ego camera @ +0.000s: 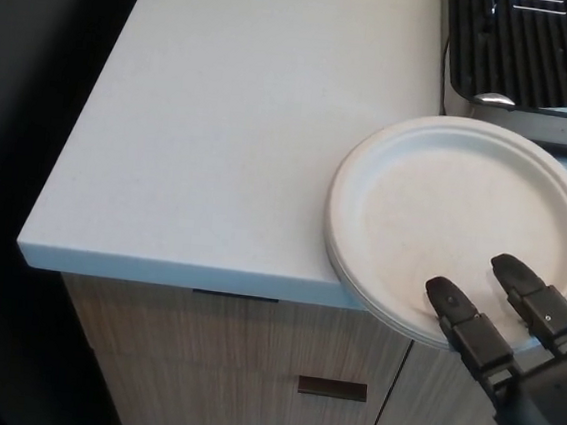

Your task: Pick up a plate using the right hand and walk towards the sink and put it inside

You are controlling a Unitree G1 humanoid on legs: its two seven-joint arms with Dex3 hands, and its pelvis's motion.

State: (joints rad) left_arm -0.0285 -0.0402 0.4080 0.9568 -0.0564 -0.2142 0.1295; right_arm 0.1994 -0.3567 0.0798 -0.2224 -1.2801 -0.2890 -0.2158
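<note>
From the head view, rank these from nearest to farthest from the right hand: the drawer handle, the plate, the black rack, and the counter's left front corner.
1. The plate: directly under the right hand, whose fingers overlap its front rim.
2. The drawer handle: below the counter, to the hand's left.
3. The black rack: at the back right.
4. The counter's left front corner: far left.

White countertop (242, 118); wood-grain cabinet (248, 370) below, dark floor (19, 147) at left
</note>
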